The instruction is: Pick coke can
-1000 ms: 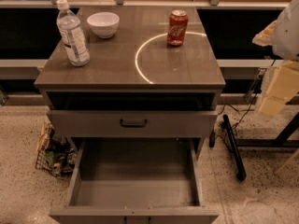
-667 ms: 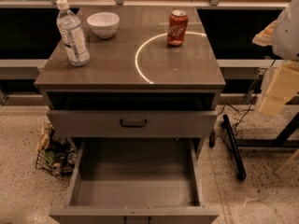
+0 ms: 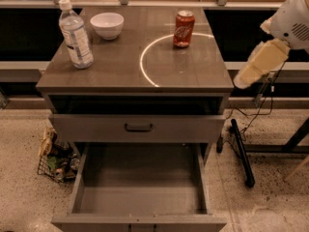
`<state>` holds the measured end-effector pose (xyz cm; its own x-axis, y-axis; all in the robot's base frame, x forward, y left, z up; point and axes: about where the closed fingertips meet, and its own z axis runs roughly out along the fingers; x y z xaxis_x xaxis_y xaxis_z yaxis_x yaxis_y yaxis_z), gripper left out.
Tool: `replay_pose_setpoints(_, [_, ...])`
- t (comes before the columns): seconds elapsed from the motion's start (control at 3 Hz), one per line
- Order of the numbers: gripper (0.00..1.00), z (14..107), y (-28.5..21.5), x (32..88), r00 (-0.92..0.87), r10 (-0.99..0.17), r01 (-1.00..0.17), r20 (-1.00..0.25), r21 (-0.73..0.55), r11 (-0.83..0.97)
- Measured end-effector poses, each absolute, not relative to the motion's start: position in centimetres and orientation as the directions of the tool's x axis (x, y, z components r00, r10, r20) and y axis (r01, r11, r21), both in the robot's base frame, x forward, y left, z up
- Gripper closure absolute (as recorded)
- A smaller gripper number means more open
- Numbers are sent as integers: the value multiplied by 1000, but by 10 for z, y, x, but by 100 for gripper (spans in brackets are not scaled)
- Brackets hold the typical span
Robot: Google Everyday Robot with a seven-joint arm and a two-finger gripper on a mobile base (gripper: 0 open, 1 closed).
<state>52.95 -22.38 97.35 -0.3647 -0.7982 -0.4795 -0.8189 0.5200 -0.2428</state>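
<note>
White vented arm housing [image 3: 294,18] w/ cream gripper [image 3: 250,72] at rt edge.

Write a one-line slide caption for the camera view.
Small red coke can upright on the grey cabinet top, cream gripper off to its right, bottom drawer open.

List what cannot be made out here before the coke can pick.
All in the camera view:
1. Gripper, at the right edge beside the grey cabinet top: its arm is cut off by the frame edge.
2. Small red-orange coke can: its far side faces away.
3. Open slot under the top: lost in shadow.
4. Wire basket on the floor: contents too jumbled to name.
5. Clear plastic water bottle: label print too small.
</note>
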Motion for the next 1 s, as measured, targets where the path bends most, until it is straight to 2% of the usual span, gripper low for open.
replay_pose_setpoints(0.33, [0,969,-218,590,-394,-641,-738,-658,-188,647])
replay_pose_setpoints(0.67, [0,967,-207,650,-359,-504,-680,-786,-150,717])
replay_pose_setpoints(1.0, [0,962,-195,712,-274,-417,-642,-867,-159,750])
